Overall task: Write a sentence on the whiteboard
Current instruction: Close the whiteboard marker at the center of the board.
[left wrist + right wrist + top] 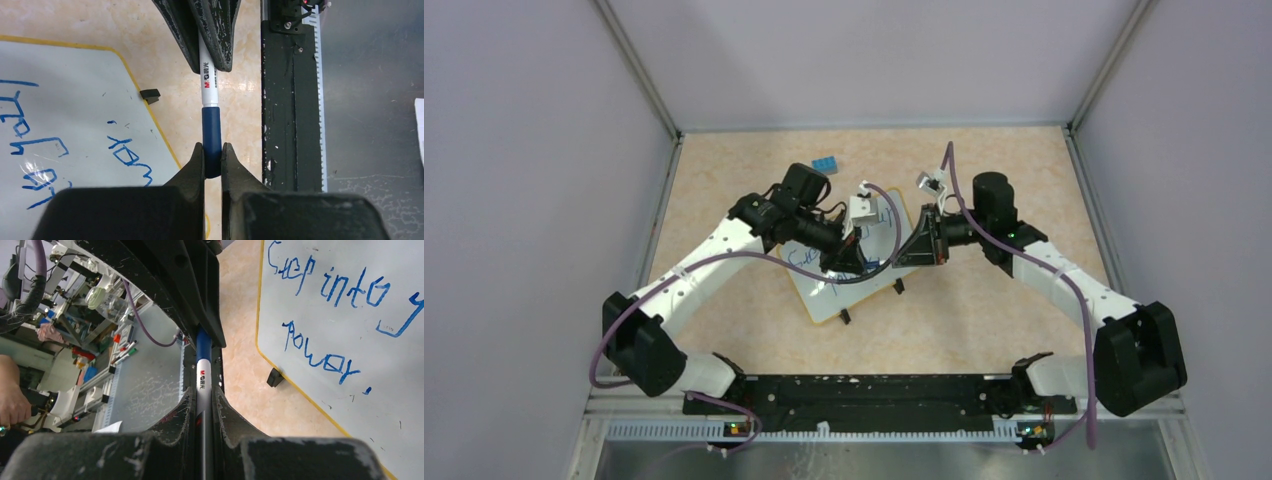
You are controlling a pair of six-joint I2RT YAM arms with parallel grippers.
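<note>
From above, my left gripper [848, 258] hangs in the middle of the frame, right over the whiteboard [824, 296]. The whiteboard lies flat on the tan table [994, 170], turned a bit crooked, with its two little black feet [845, 317] on the lower right edge. A small blue block [825, 164] sits on the table higher up in the frame, apart from the board. Just to the right of my left gripper is my right gripper [916, 248], and the two point at each other. Between them is a marker [210, 80]. In my left wrist view, the board fills the left side of the frame, and the sentence [35, 145] is on it in blue, sideways here. In the middle of that frame, at the bottom, my left fingers [192, 165] are pinched tight on the marker's blue cap [211, 127]. My right fingers [220, 30] come down from the top and squeeze the white part. A black rail [290, 100] runs up and down to the right of the marker. In my right wrist view, a person's hand [12, 405] shows at the far left edge. In the middle, my right fingers are closed on the marker's white body. On the right side is the board. The blue words look like "Step into" on the top line and "power." under it. I cannot read the end of the top line, since it runs off the frame.
</note>
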